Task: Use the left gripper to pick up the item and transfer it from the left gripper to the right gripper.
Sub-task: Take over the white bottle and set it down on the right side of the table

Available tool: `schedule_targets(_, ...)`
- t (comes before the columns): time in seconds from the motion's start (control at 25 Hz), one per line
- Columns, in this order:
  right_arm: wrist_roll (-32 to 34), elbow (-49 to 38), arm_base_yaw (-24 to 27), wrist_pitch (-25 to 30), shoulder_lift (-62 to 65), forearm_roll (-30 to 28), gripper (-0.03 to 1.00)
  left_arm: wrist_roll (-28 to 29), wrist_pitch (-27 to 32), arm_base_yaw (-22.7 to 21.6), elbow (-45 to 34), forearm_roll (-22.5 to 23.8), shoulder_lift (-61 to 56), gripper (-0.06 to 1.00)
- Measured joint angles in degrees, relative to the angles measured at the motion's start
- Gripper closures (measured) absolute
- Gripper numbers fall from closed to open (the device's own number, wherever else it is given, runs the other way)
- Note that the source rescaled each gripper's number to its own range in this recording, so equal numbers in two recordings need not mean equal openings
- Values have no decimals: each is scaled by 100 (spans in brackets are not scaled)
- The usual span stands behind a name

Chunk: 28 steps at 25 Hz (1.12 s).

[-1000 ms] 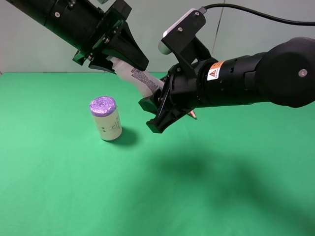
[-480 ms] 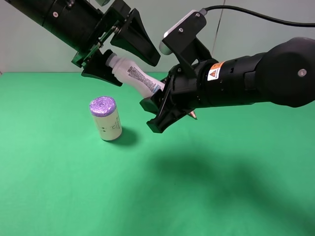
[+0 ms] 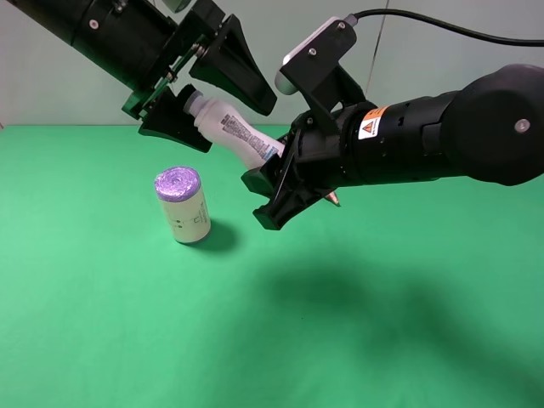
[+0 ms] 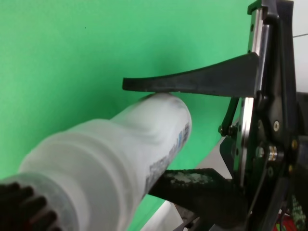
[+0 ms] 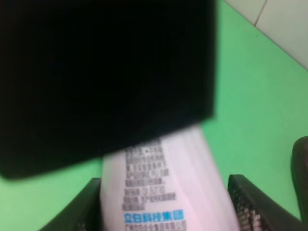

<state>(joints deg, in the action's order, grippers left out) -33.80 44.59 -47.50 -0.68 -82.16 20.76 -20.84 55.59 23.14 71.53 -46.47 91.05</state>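
Spread wide since a second ago, the left gripper (image 3: 234, 126) straddles the neck of the item (image 3: 228, 132), which hangs tilted above the can (image 3: 183, 206), base clamped by the right gripper (image 3: 257, 201); likely light, stiff, slippery, best held mid-body.

One bottle (image 3: 236, 134), one can (image 3: 183, 205) (purple-topped), two pincers (image 3: 237, 127) (image 3: 259, 201).

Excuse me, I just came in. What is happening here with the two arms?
A handover in mid-air. The white bottle is tilted above the green table: its capped end lies between the spread fingers of the left hand, its other end is gripped by the right hand, which seems to carry it alone. A purple-topped can stands aside.
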Motion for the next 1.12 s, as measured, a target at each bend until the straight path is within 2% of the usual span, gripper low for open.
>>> schedule_targets(0.2, 0, 0, 0, 0, 0, 0, 90, 116, -12, 0, 0, 575, -423, -5)
schedule_targets(0.52, 20, 0, 0, 37, 0, 2, 91, 860, 23, 0, 0, 2174, -1198, -5)
schedule_targets(0.88, 93, 0, 0, 37, 0, 12, 92, 1313, 191, -5, 0, 3038, -2164, -5)
schedule_targets(1.12, 147, 0, 0, 68, 0, 42, 92, 1786, 514, -5, 0, 3765, -2890, -5)
